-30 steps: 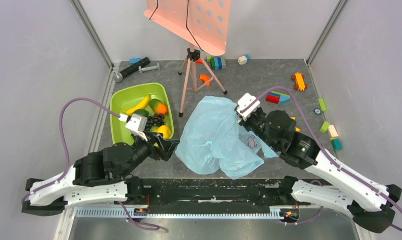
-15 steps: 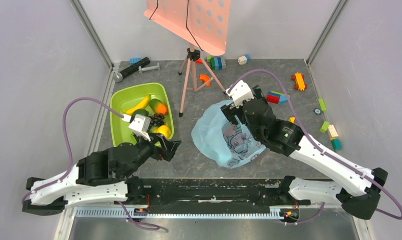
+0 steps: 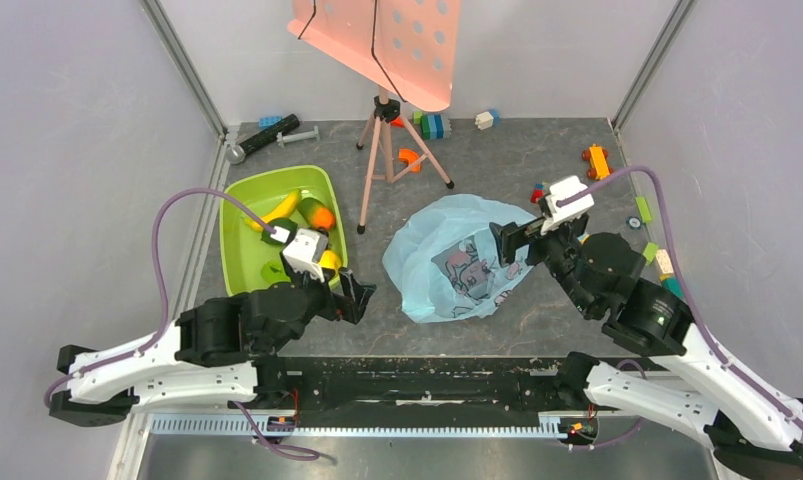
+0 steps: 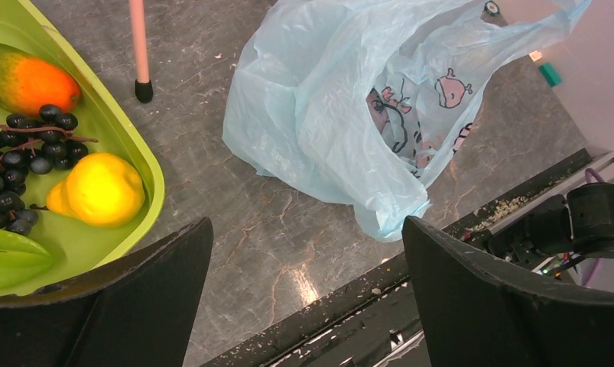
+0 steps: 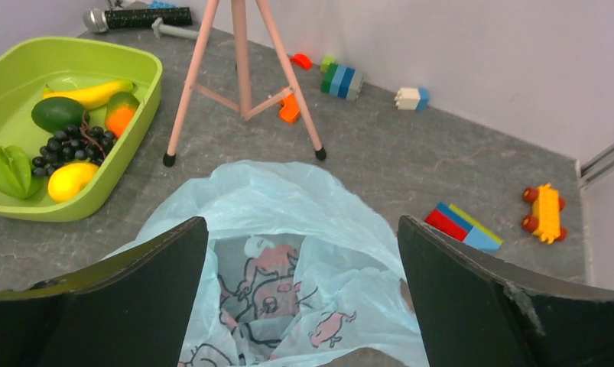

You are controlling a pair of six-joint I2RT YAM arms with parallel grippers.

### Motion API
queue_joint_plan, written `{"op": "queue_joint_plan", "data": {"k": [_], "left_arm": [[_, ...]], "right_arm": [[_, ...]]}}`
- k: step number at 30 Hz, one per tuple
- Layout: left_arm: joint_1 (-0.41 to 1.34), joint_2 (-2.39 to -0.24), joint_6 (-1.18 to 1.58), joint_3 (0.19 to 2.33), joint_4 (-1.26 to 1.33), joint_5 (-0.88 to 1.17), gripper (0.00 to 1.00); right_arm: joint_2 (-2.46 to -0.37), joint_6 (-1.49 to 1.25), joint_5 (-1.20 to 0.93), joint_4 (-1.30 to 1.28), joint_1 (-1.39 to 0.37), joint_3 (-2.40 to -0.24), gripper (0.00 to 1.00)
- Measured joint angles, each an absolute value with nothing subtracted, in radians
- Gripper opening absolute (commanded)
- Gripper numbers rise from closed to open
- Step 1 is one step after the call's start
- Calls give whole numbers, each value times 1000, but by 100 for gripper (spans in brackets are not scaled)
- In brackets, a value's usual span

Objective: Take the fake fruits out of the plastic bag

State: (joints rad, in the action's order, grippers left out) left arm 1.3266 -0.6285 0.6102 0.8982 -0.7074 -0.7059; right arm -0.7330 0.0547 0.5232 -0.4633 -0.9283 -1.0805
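Your left tool [image 4: 305,225] hung just left of the plastic bag [image 3: 447,265], spread wide with nothing between its fingers. Your right tool [image 5: 300,223] was spread and empty too, hovering at the bag's right edge. The bag lay crumpled on the desk [image 3: 497,150] with its mouth open and its pink cartoon print showing. You could not tell whether anything sat inside. The fake fruits [image 3: 317,215] lay in the green tub [image 3: 245,195] left of the bag: a banana [image 5: 89,93], an orange-and-green mango [image 5: 120,113], dark grapes [image 5: 78,144] and a lemon [image 5: 68,180].
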Motion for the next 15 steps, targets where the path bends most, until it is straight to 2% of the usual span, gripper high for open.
{"op": "queue_joint_plan", "data": {"k": [9,15], "left_arm": [[1327,-645,614,865,-701,-715,100],[1327,-630,628,821,-701,-727,100]], "right_arm": [[-638,-85,485,-442,-928,-811,98],[-611,-137,365,-419,-890,-751,98]]}}
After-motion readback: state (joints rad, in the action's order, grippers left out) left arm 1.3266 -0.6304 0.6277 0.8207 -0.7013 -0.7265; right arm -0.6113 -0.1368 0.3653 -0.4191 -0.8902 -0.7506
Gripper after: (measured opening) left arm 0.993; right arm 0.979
